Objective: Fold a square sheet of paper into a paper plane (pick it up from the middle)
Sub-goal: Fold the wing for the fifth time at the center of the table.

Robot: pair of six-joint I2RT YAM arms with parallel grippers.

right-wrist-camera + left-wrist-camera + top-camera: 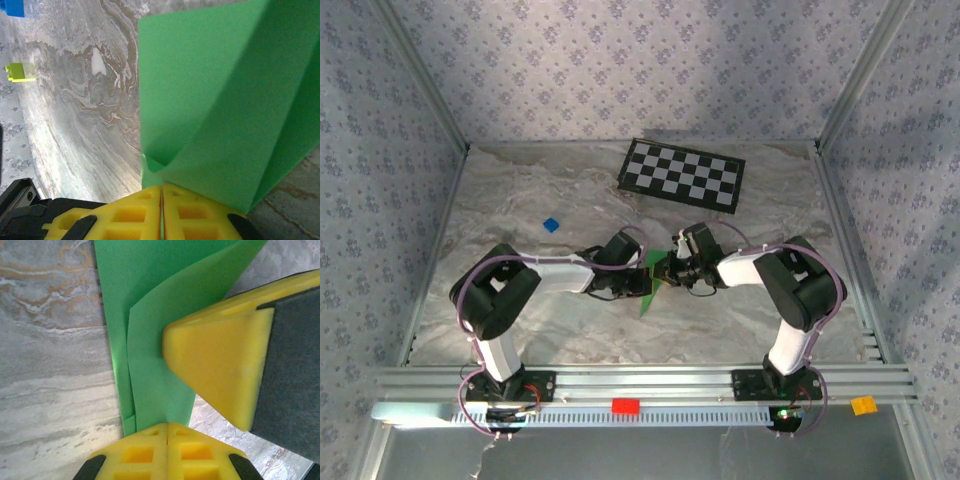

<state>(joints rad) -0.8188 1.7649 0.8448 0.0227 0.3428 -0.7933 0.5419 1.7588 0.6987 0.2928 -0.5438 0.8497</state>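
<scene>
The left gripper (167, 428) is clenched: its two yellow fingers meet at the bottom of the left wrist view, and the lower edge of the sheet of paper (150, 315) is pinched between them. The right gripper (161, 189) is slightly open at the bottom of the right wrist view, on a folded corner of the same green sheet. The paper rises from both grippers in folded layers and is not flat.

In the left wrist view a big yellow finger (215, 365) of the other gripper comes in from the right and covers part of the sheet. Behind the paper is the marble-patterned table (50, 340).

The right wrist view shows what the left does not: a blue block (11, 7) in the upper left corner and a small yellow-green block (21, 72) below it, both well apart from the paper.

From above, the two arms meet in the middle of the frame and hide most of the sheet – only green slivers show between and below the grippers. The checkerboard (682, 173) lies higher in the frame. A red block (625, 405) and an orange block (863, 404) sit on the rail at the bottom.
</scene>
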